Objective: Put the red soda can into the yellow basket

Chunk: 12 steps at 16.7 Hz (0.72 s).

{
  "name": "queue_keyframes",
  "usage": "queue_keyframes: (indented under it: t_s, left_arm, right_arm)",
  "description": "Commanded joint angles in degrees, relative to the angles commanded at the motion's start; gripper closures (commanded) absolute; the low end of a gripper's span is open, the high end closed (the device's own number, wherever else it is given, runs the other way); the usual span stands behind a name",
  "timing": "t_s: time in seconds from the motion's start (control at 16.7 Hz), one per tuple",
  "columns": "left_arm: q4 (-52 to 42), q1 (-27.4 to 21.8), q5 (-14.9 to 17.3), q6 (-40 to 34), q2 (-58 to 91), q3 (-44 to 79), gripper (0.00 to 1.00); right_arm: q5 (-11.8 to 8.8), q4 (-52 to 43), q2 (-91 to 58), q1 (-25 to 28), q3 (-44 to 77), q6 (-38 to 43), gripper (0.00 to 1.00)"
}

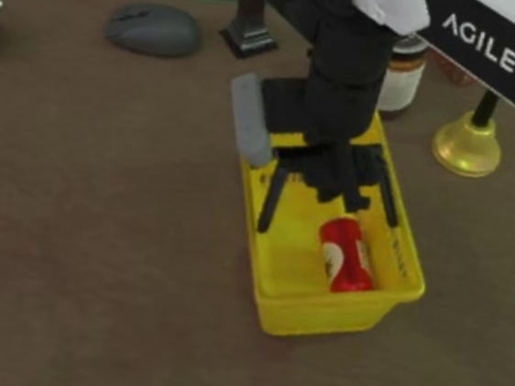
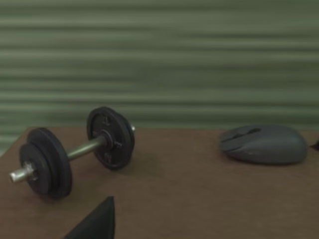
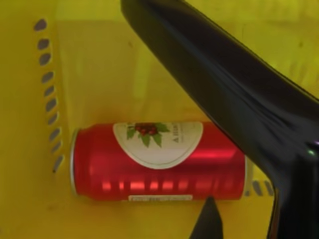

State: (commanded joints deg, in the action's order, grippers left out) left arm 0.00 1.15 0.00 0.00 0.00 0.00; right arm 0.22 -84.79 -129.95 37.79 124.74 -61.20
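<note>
While my right arm reaches down over the basket from the far side of the table, its gripper hangs above the basket's middle, fingers spread and holding nothing. From the top, the can lies on its side on the basket floor, near the right wall and toward the near end, just past the fingertips and not touching them. My right wrist camera looks straight onto the can: it rests against the yellow floor with its white label facing up, one end close to a slotted wall, and the black handle crosses above it. A grey block leans on the basket's far left corner. Behind the basket stand a white jar and a brass bell, with a grey mouse farther left. My left arm is parked at the table's left edge; I cannot tell how its fingers stand, and its camera shows a dumbbell and the mouse.
</note>
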Motion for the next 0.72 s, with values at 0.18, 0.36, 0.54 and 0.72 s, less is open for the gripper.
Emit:
queue_keyframes:
  t_s: [0.18,0.36,0.54,0.72]
  left_arm:
    - [0.0,0.0,0.0,0.0,0.0,0.0,0.00]
    - [0.0,0.0,0.0,0.0,0.0,0.0,0.00]
    - [0.0,0.0,0.0,0.0,0.0,0.0,0.00]
    - [0.0,0.0,0.0,0.0,0.0,0.0,0.00]
  right_arm:
    - [0.0,0.0,0.0,0.0,0.0,0.0,1.00]
    - [0.0,-1.0,-0.2,-0.1,1.1,-0.3,1.00]
    - [0.0,-6.2,-0.5,-0.8,6.4,-1.1,1.00]
    - [0.0,-11.2,-0.3,-1.6,11.4,-1.9,1.00]
